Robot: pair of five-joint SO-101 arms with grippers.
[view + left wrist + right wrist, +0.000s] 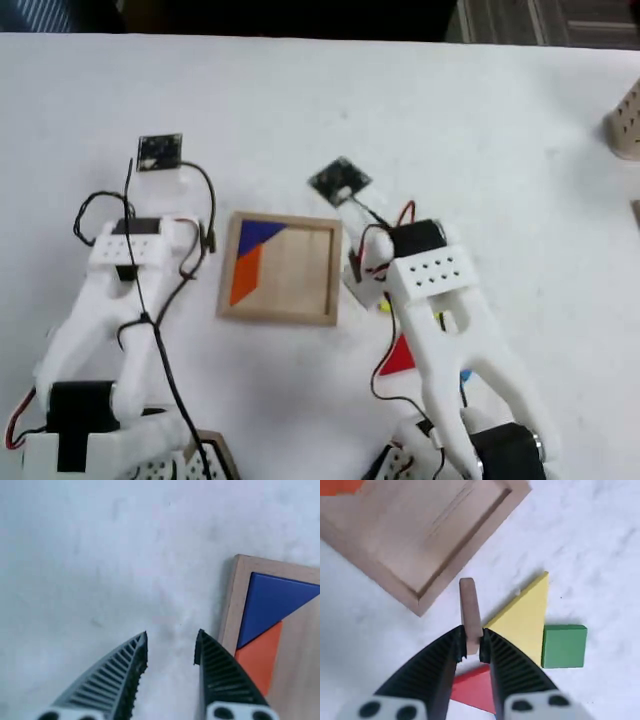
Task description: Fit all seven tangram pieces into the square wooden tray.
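At three o'clock of the tray (pixel 279 316), a brown piece (pixel 468 600) is being pinched edgewise by the right gripper (pixel 473 641), likely for lifting. The left gripper (pixel 170 641) is being held parted, empty.

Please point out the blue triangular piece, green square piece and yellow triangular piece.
Blue triangular piece (pixel 270 601): left wrist view, its middle.
Green square piece (pixel 564 646): right wrist view, its middle.
Yellow triangular piece (pixel 524 621): right wrist view, its middle.

The wooden tray (pixel 470 550) ahead of the right gripper (pixel 474 632) is finished matt, with visible grain. The brown piece (pixel 467 600) clamped by its ribbed black plastic fingers (pixel 510 667) is likewise finished matt.
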